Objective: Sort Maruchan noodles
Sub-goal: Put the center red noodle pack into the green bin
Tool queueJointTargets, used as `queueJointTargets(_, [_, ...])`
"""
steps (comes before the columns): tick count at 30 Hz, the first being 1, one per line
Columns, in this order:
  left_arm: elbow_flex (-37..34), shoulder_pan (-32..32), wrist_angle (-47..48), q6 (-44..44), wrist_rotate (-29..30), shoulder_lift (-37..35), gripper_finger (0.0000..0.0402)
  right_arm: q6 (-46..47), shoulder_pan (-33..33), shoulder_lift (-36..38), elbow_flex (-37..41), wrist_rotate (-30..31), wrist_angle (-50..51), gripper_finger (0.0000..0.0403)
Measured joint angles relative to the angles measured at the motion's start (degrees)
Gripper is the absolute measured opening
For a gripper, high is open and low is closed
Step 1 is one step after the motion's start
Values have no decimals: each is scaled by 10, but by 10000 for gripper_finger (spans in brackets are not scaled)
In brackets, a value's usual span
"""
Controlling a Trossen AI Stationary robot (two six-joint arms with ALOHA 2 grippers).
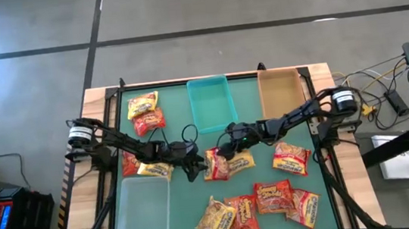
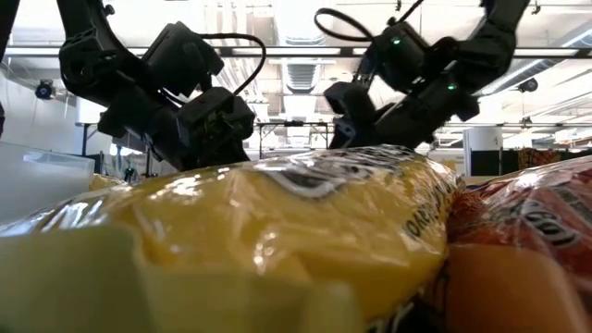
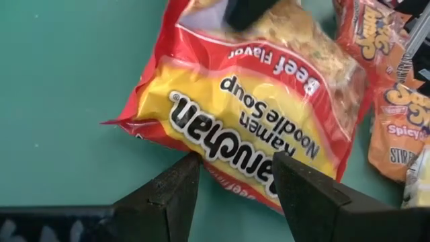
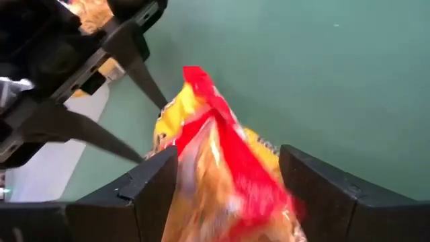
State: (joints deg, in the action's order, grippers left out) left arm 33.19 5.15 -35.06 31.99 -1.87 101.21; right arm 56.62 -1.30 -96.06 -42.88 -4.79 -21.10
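Note:
A red-and-yellow beef Maruchan packet (image 1: 216,165) lies mid-table between both grippers. My left gripper (image 3: 236,191) (image 1: 195,169) is open. Its fingers stand on either side of the packet's near edge (image 3: 235,176); whether they touch it I cannot tell. My right gripper (image 4: 228,181) (image 1: 220,151) is closing on the packet's opposite end. In the left wrist view it shows as a dark shape (image 3: 247,11). Other yellow and red packets lie flat on the mat: two far left (image 1: 146,113), two beside the left arm (image 1: 145,166), and several near right (image 1: 263,203). My right gripper has the end of the beef packet (image 4: 222,168) between its two fingers (image 4: 151,188), which come in slanting from the table's right. That end is raised and crumpled, with the red seam edge (image 4: 198,81) sticking up. The packet's other end stays on the mat.
A teal bin (image 1: 213,121) and a tan bin (image 1: 282,110) stand at the far edge. A clear bin (image 1: 142,209) stands near left. In the low view a yellow packet (image 2: 277,231) and an orange-red one (image 2: 527,231) fill the foreground. Bare mat lies between the bins and the grippers.

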Motion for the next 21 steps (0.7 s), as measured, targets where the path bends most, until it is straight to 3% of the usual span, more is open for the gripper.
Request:
queueJointTargets(11, [-10, 0, -1, 11, 0, 0, 174, -47, -3, -15, -58, -59, 83, 216])
queueJointTargets(21, [-9, -1, -21, 11, 13, 0, 174, -71, -1, -15, -65, -103, 89, 207])
